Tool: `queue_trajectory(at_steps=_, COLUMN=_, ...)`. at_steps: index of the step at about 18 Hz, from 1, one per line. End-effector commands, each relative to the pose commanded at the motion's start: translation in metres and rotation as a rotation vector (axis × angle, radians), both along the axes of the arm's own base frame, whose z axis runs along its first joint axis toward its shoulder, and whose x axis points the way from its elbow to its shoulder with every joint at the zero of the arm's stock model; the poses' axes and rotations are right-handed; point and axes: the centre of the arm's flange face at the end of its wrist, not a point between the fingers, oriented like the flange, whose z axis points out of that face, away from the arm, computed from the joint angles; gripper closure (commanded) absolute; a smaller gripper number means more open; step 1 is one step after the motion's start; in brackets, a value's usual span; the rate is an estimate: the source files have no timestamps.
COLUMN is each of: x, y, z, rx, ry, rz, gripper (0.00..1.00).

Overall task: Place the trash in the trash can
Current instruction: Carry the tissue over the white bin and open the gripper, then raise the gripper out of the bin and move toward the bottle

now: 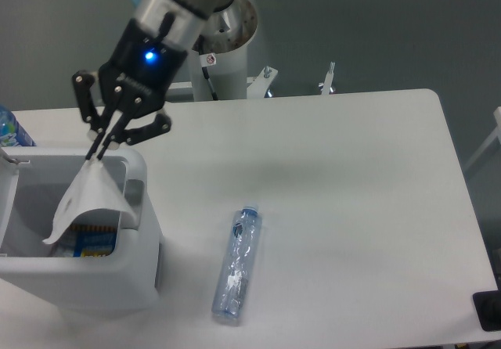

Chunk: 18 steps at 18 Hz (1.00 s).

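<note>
— Gripper pinched on what?

— On the top corner of the bag, fingertips closed together on the plastic. The bag hangs below them, spread out like a small tent, over the open bin near its right wall.

— Is the bag inside the bin?

— Its lower edge dips below the rim; the upper part sits above it. Whether it touches the wall cannot be told.

— What else is in the bin?

— Something blue and yellow lies on the bottom, partly hidden behind the bag. Too small to identify.

— And the bottle?

— Lying on its side on the table, to the right of the bin and apart from it, blue cap pointing toward the far edge, base toward the near edge. Nothing touches it.

— Where is the arm?

— Reaching in from the rear, leaning left, a blue light glowing on the gripper body. Its base post stands behind the table's far edge.

— Anything more at the margins?

— A second bottle with a blue-and-white label shows at the left edge, behind the bin. A dark object sits at the table's near right corner.
</note>
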Motion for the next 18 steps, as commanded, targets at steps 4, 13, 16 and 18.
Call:
queue_trajectory(at_steps=4, x=0.006, y=0.007, z=-0.009, rx=0.004, ry=0.050, rz=-0.067, gripper=0.11)
queue_trajectory(at_steps=13, x=-0.026, y=-0.002, z=0.019, rx=0.001, ry=0.159, rz=0.016, gripper=0.00)
queue_trajectory(at_steps=16, x=-0.056, y=-0.012, z=0.035, rx=-0.032, ry=0.260, rz=0.096, gripper=0.00)
queue_trajectory(at_steps=18, x=-0.088, y=-0.022, z=0.044, rx=-0.070, ry=0.359, rz=0.154, gripper=0.00)
